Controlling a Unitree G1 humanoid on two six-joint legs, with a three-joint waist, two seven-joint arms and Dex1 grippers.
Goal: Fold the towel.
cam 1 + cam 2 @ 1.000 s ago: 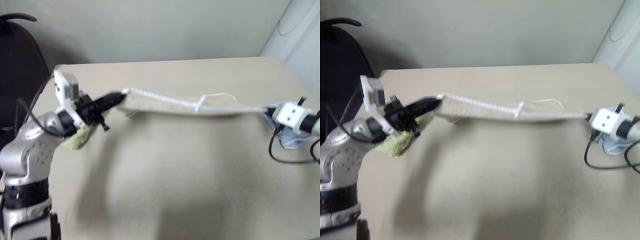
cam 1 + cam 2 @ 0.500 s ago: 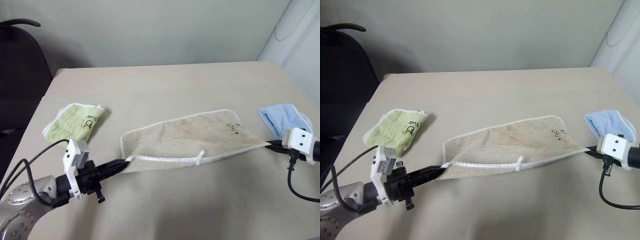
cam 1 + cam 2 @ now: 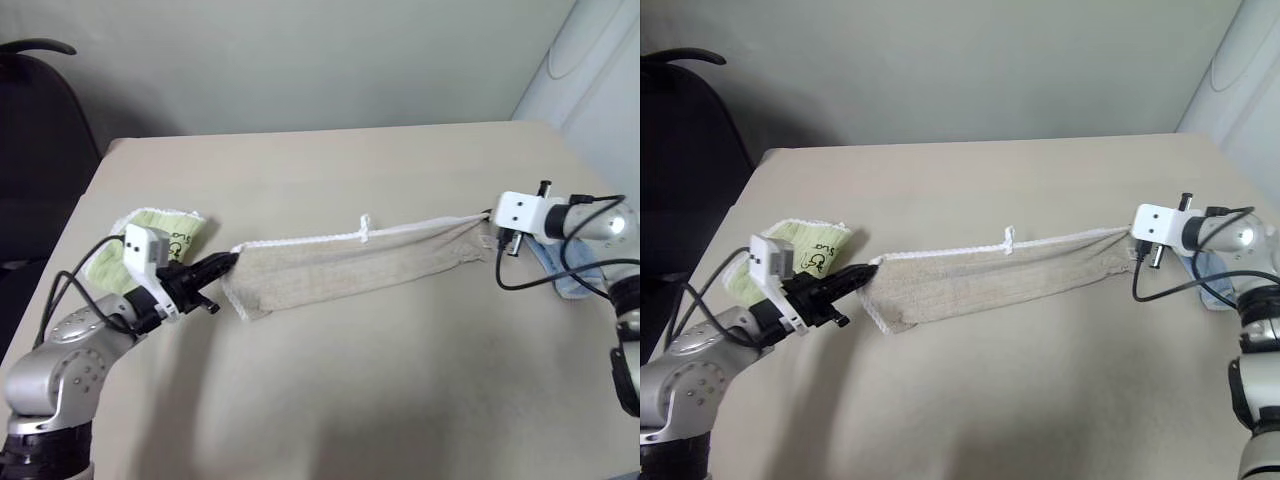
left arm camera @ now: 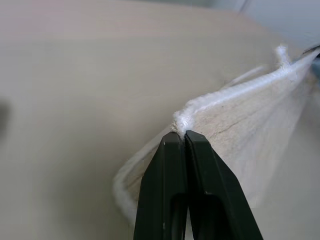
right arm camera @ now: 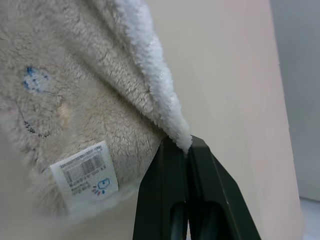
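You have very little to read here. On the towel [image 5: 75,90], the right wrist view shows you a small white sewn-in label [image 5: 85,175] carrying a barcode with a line of tiny print above it and a small blue mark below; none of it is legible. Near it on the pile sits a faint blue embroidered mark [image 5: 32,80] you cannot make out. The light green cloth [image 3: 805,245] bears a dark logo [image 3: 820,258], partly hidden, whose letters you cannot tell.

Both head views look down over the table [image 3: 330,380]; each wrist view looks closely along its own gripper.
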